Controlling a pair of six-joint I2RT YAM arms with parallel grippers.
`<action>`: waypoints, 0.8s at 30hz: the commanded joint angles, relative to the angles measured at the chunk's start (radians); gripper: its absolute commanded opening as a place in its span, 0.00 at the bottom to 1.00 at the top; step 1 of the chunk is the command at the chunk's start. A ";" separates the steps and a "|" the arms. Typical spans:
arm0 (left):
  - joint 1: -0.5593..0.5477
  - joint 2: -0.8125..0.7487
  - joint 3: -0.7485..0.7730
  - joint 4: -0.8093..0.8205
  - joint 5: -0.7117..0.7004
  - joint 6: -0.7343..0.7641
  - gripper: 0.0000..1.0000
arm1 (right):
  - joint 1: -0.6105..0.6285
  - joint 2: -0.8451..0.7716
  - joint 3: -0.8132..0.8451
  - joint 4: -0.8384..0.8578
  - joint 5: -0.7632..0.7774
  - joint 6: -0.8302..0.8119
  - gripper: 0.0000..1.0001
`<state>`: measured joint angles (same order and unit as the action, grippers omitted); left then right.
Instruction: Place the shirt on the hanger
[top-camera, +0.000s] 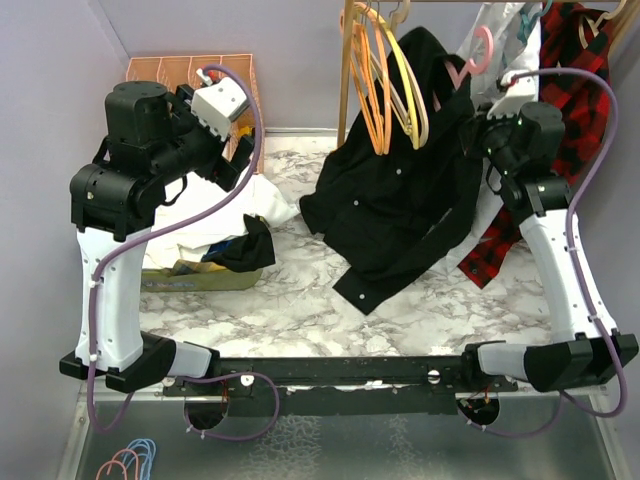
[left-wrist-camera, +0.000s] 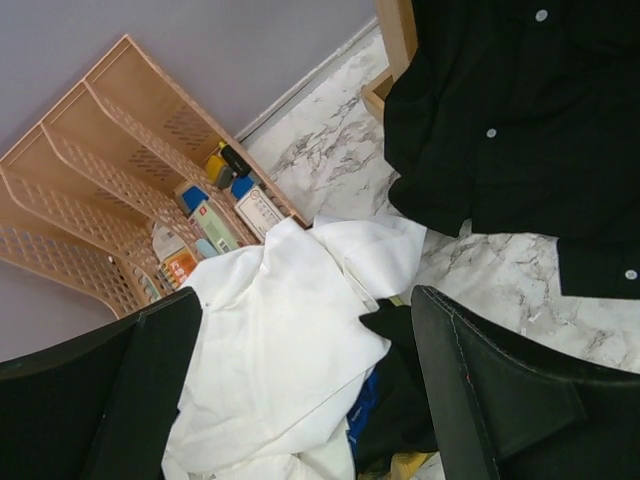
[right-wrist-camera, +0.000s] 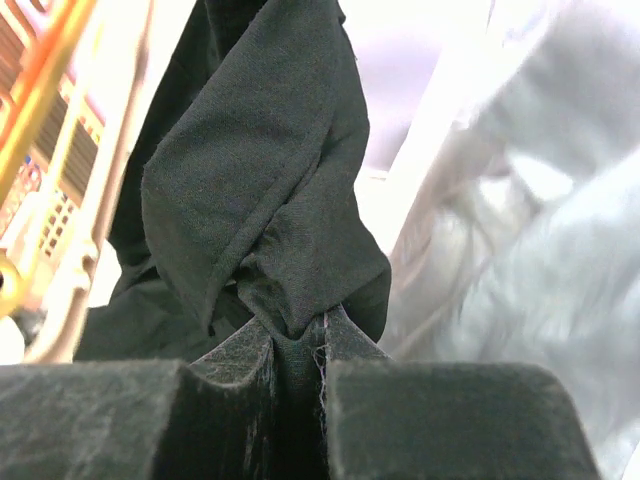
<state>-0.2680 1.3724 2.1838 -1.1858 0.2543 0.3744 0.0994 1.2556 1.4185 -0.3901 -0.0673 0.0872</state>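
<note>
The black shirt hangs from up by the rack, and its lower part is spread on the marble table. My right gripper is shut on a fold of its upper right edge; in the right wrist view the cloth bunches out of the closed gripper. Part of the pink hanger shows just above and left of that gripper; the rest is hidden. My left gripper is open and empty at the left, above a white shirt. The black shirt also shows in the left wrist view.
Orange and yellow hangers hang on a wooden rack at the back centre. A red-and-black plaid shirt hangs at the far right. A peach lattice basket stands at the back left. A tray of mixed clothes lies at the left.
</note>
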 joint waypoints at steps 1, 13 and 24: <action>0.006 -0.017 0.017 0.065 -0.187 -0.071 0.89 | -0.004 0.087 0.189 0.084 -0.028 -0.072 0.01; 0.038 -0.019 0.027 0.175 -0.420 -0.212 0.96 | -0.058 0.297 0.500 0.037 -0.059 -0.081 0.01; 0.074 -0.036 -0.006 0.224 -0.539 -0.252 0.97 | -0.156 0.433 0.624 -0.071 -0.143 0.012 0.01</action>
<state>-0.2070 1.3651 2.1830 -1.0031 -0.2234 0.1501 -0.0265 1.6699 1.9884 -0.4694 -0.1719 0.0566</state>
